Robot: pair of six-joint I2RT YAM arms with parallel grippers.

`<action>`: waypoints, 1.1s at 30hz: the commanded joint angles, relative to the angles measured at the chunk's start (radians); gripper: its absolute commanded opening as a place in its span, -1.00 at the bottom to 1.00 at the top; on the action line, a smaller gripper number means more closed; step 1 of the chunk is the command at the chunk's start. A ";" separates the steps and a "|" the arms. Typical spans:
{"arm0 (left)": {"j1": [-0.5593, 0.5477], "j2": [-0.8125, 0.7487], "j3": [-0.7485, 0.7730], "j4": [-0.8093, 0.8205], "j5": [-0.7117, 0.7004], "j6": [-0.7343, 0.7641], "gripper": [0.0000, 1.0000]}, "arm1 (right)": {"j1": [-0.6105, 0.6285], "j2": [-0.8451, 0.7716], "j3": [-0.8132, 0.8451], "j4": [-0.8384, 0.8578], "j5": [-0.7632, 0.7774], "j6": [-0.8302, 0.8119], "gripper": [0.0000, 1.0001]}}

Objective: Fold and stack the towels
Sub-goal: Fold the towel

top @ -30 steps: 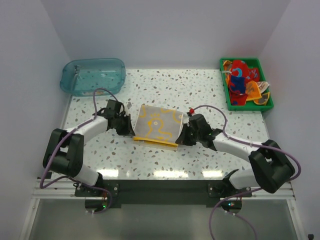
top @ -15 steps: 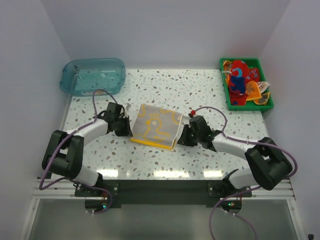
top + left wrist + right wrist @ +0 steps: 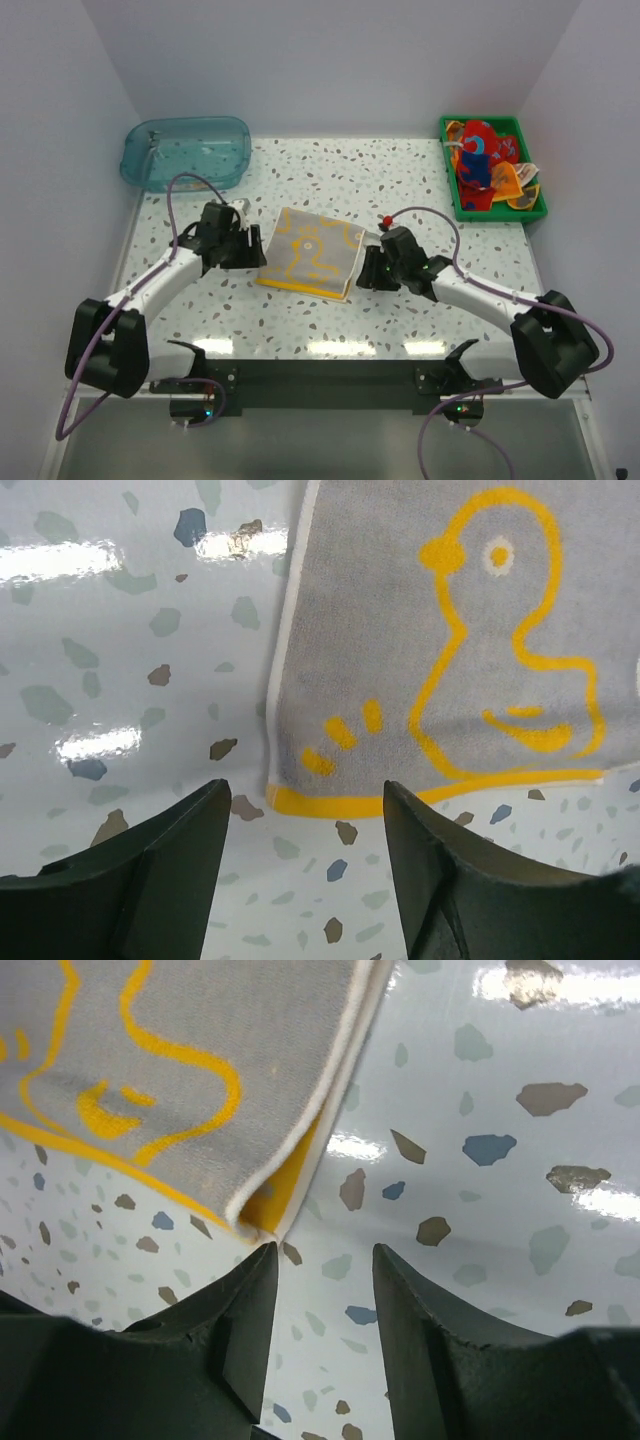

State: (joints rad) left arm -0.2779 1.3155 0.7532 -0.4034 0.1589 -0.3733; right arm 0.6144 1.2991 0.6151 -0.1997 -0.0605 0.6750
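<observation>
Duck towel (image 3: 310, 252) lies folded in the middle of the counter (image 3: 400, 190), a touch closer to the near edge than the far one, and it sits skewed to those edges. The left claw (image 3: 302, 792) has its jaws apart with nothing between them, and the towel's yellow-hemmed corner sits just ahead of the gap. Same on the other side: the right claw (image 3: 325, 1252) stands parted and empty, hard by the folded corner.

Look at that corner in the right wrist view. Two layers, with yellow showing between them, so the edges are not quite matched. That's the weak spot. If either claw pulls away low, a fingertip may well snag the hem and peel the top layer open or drag the whole cloth across the slick counter. Both sets of tips are that close.

Another worry is that soft terry tends to spring, so an unpressed fold could creep open by itself. And a skewed first fold would carry into the next, giving a lopsided base for the stack.

The rest of the towels (image 3: 485, 160) sit heaped in the green tray (image 3: 495, 214) at the far right corner, bunched together. A grab there could well lift two at once.
</observation>
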 commanded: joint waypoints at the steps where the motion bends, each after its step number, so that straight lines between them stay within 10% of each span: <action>1: -0.017 -0.091 0.017 -0.063 -0.041 0.008 0.29 | 0.021 -0.037 0.089 -0.093 0.030 -0.058 -0.06; 15: -0.132 -0.030 0.009 0.038 -0.094 -0.052 -0.46 | 0.220 0.130 0.316 -0.129 0.059 -0.088 -0.36; 33: -0.150 0.068 0.008 0.110 -0.094 -0.072 -0.34 | 0.133 0.312 0.152 -0.024 0.154 -0.032 -0.49</action>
State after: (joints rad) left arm -0.4263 1.3781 0.7532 -0.3492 0.0769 -0.4202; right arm 0.7811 1.5951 0.8139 -0.2276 0.0376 0.6395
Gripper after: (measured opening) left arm 0.315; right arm 0.254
